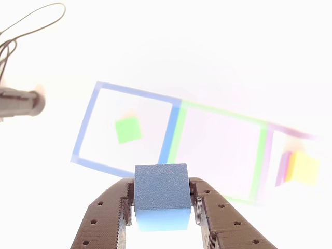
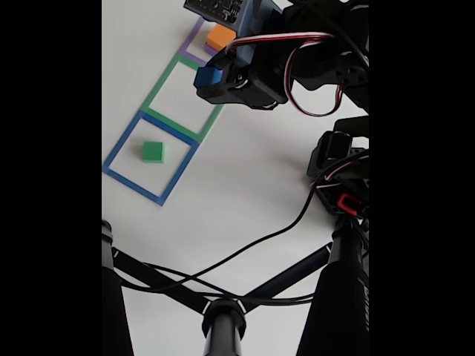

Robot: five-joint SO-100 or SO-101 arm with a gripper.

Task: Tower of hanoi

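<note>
My gripper is shut on the small blue cube, which it holds between its brown fingers above the table. In the fixed view the blue cube hangs over the green square outline. The green cube sits inside the blue square outline. The orange cube rests on the pale-purple slab inside the purple outline.
A black tripod and black cables cross the near part of the table in the fixed view. The arm's body with red and white wires takes up the upper right. A dark cylinder and cable sit at left in the other view.
</note>
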